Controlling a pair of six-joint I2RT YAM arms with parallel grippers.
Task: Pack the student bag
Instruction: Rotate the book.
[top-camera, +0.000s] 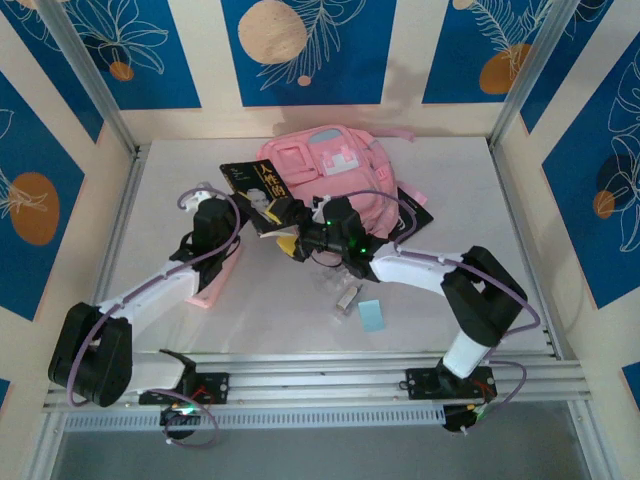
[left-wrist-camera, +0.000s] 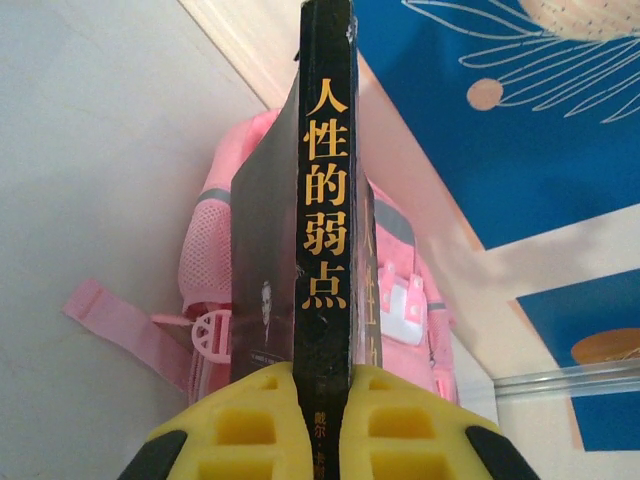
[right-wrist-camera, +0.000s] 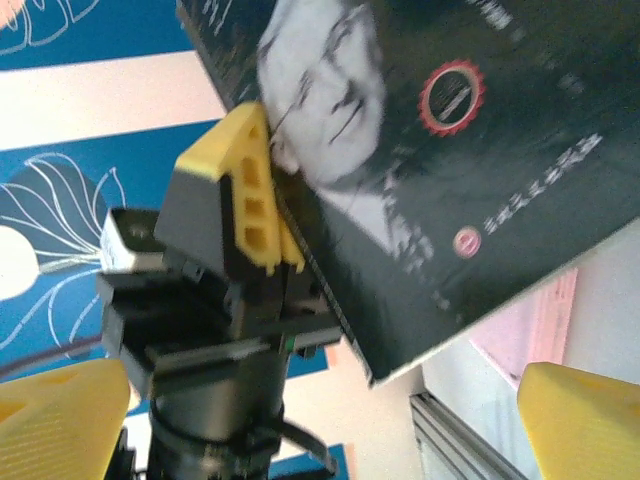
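Left gripper (left-wrist-camera: 325, 390) is clamped on the lower end of a black book (left-wrist-camera: 325, 200), with yellow fingers (left-wrist-camera: 245, 420) on either side of the spine. The spine faces the wrist camera and carries yellow Chinese lettering. Right gripper (top-camera: 293, 243) has its jaws spread wide with nothing between them; its fingers (right-wrist-camera: 580, 420) sit at the lower corners of the wrist view, just under the book's cover, which shows a man's face. The pink backpack (top-camera: 330, 170) lies on the table (top-camera: 470, 200) at back centre, pockets up, and the book overlaps its left edge in the top view. A flat pink pouch (top-camera: 213, 285) sits partly under the left forearm. A blue card (top-camera: 371, 315) and a small clear item (top-camera: 347, 298) lie near the right forearm.
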